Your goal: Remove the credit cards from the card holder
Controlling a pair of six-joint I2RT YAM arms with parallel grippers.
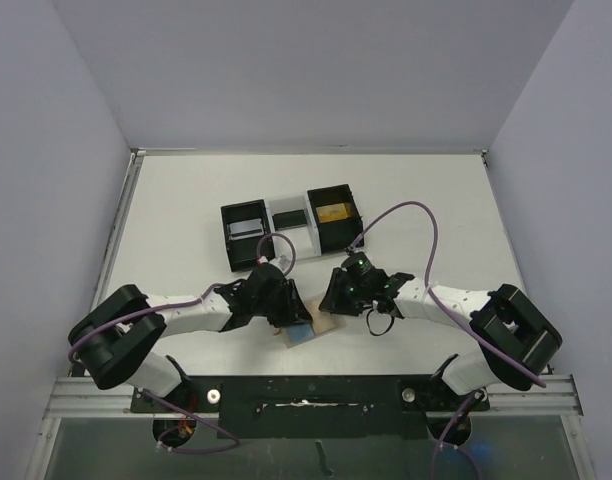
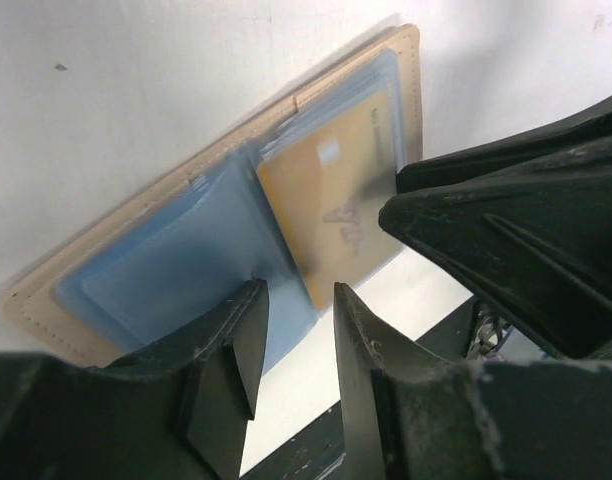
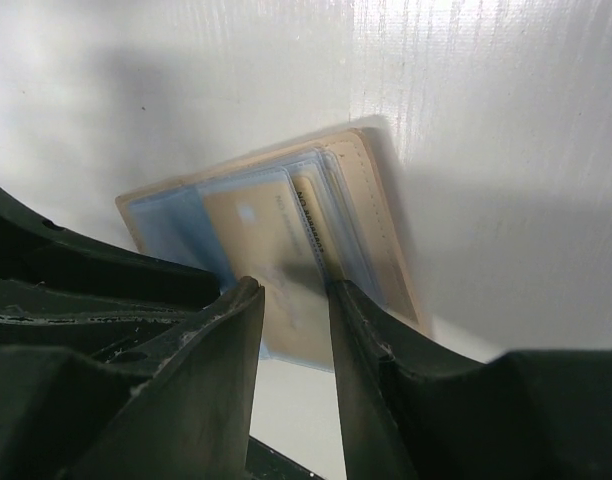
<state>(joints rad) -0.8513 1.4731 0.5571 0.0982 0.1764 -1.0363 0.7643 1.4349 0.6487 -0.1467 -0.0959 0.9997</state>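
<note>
**Q:** What does the top view show, largest item first?

**A:** The white table comes first. A three-compartment tray stands toward 12 o'clock. The card holder lies opened flat toward 6 o'clock, close to the near edge. The arms converge on it, the left from about 9 o'clock and the right from about 3 o'clock.

**Q:** And the claws and cards?

**A:** The left gripper is released, its jaws parted astride the near edge of the light blue card. The right gripper has its jaws narrowly apart over the edge of the gold card. Whether it pinches that card cannot be told. Both cards sit inside the holder, one in each half.

**Q:** Which step is this, and what comes next?

**A:** By judgement, extraction is only beginning and no card is out yet. The next move calls for the left jaws to close on the blue card's exposed edge. They should then draw it straight along the pocket while the holder is kept from sliding. The thin edge offers little purchase.
</note>
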